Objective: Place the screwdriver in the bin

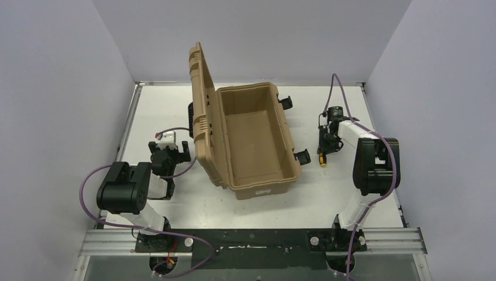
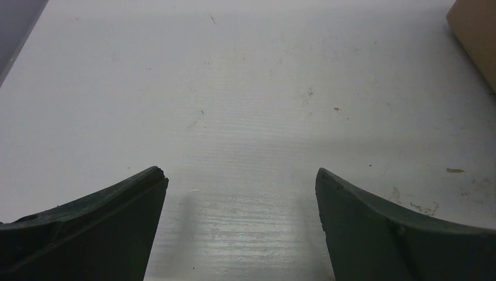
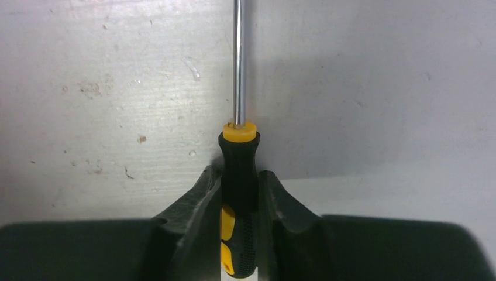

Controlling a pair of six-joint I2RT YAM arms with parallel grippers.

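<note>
The tan bin (image 1: 257, 175) stands open in the middle of the table, its ribbed lid upright on the left side. The screwdriver (image 3: 238, 170) has a black-and-yellow handle and a thin silver shaft pointing away from the camera. My right gripper (image 3: 240, 175) is shut on its handle, low over the white table. In the top view the right gripper (image 1: 323, 147) is to the right of the bin, with the yellow handle end (image 1: 322, 164) showing below it. My left gripper (image 2: 241, 175) is open and empty over bare table, left of the bin (image 2: 476, 35).
Black latches (image 1: 302, 156) stick out of the bin's right wall toward the right gripper. Grey walls close in the table on three sides.
</note>
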